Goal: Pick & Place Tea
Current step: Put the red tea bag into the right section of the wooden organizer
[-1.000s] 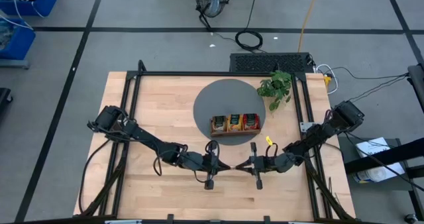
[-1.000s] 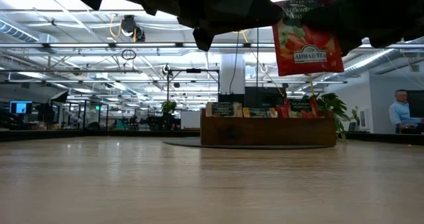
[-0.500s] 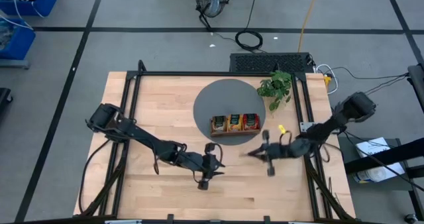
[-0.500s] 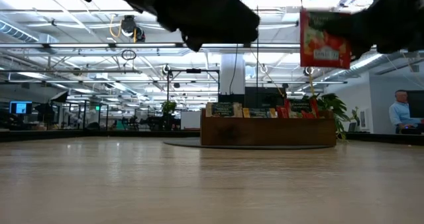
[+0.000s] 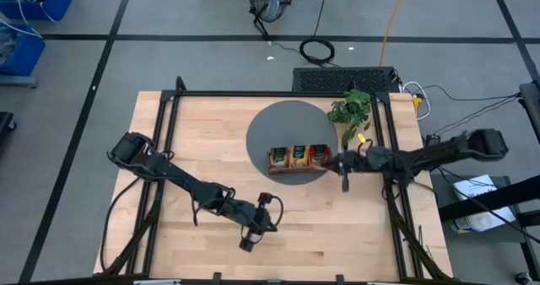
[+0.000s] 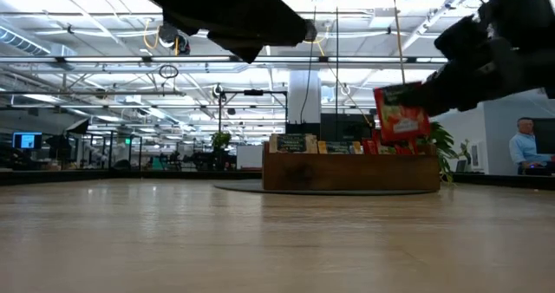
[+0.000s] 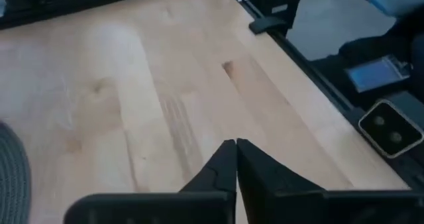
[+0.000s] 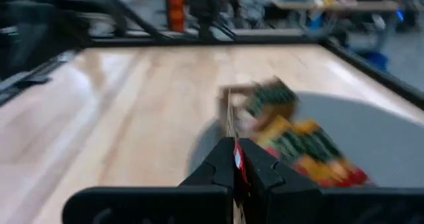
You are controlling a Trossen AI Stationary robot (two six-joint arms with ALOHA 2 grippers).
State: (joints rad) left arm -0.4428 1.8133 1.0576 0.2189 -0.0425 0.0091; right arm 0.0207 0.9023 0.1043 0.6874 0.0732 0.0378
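Observation:
My right gripper (image 5: 327,167) hovers at the right end of the brown wooden tray (image 5: 299,157) and is shut on a red tea sachet (image 6: 401,113). The tray stands on a round grey mat (image 5: 283,125), with more red, orange and dark-marked sachets upright in its compartments. My left gripper (image 7: 235,159) is shut and holds nothing. It hangs above bare wood in the near middle of the table (image 5: 272,226). My right gripper pinches the red sachet between its two fingers, near the sachet's upper right part (image 6: 422,95). In the right wrist view the sachet shows edge-on between the fingers (image 8: 237,159). The fingers come nearly level from the table's right. The sachet hangs tilted, clear of table and tray.
A small green plant (image 5: 353,110) stands just behind the tray's right end, close to my right arm. Black frame rails run along the table's edges (image 5: 169,125). Bare wood lies left of and in front of the mat. A person (image 6: 525,147) stands far off in the room.
The two grippers met tip to tip over the near middle of the table, then parted. My right gripper has swung toward the far right with the red sachet, to the tray's right end. My left gripper has drawn back toward the near left.

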